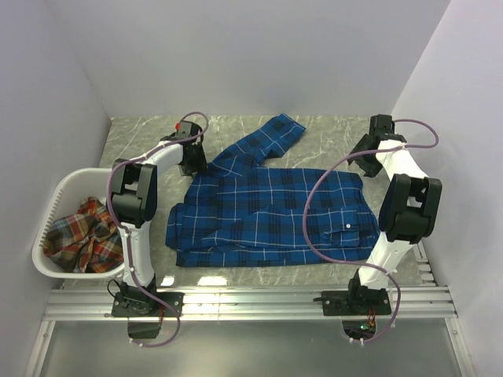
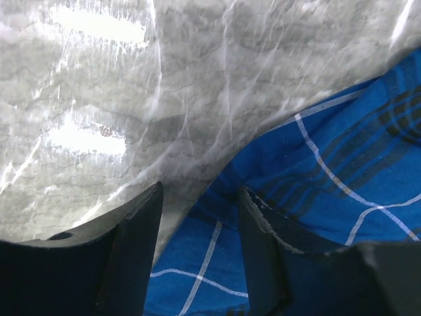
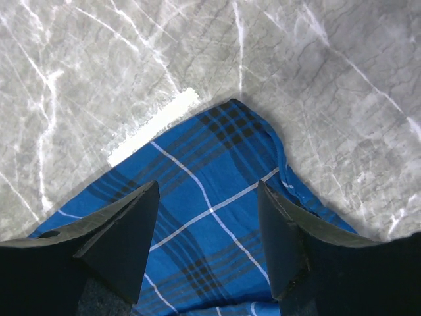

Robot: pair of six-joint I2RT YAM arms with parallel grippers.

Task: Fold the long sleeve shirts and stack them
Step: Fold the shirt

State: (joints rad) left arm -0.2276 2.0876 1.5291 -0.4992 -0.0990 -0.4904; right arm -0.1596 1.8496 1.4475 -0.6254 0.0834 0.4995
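Your left jaws stand apart with nothing clamped. In the gap between them you look down on the edge of the blue shirt, where it meets the bare table. Your right jaws are apart too and grip nothing. They hang over a corner of the same shirt, and a white patch of glare shows on the table just beside that corner's edge.

From above, the left arm reaches to the shirt's far left side, near where 1 sleeve runs toward the back wall. The right arm reaches to the far right corner. The blue shirt lies spread flat across the middle of the table, between the 2 arms. The red shirt sits crumpled in the basket at the table's left edge, well apart from the blue one.
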